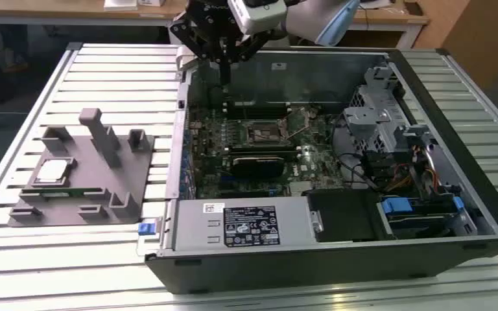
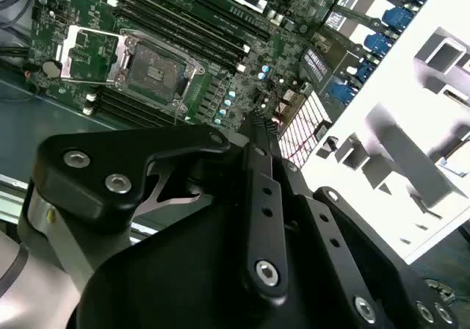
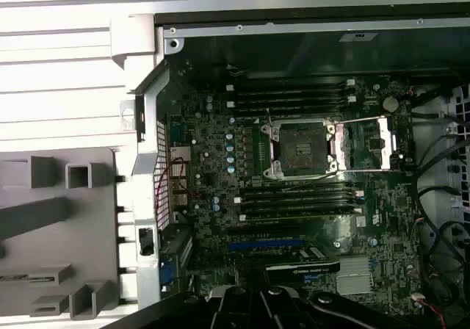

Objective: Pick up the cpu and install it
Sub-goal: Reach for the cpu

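The cpu (image 1: 52,170), a small pale silver square, lies flat in a shallow recess of a grey plastic tray (image 1: 102,188) at the exterior view's left, about mid-height in the frame. Just beside it, toward the frame's bottom, we see a thin green circuit strip (image 1: 59,190) on the same tray. The tray rests on a slatted metal bench (image 1: 102,71).

To the tray's right stands an open computer case (image 1: 336,259), its green motherboard (image 1: 231,142) facing up. Near the board's middle is the processor socket (image 1: 260,133), which both wrist views show with its metal retaining frame (image 3: 371,145) swung open beside it.

The arm's black fingers (image 1: 224,71) hang at the upper middle of the frame, over the case's far-left corner, well apart from the cpu. We see them pressed together with nothing between them.
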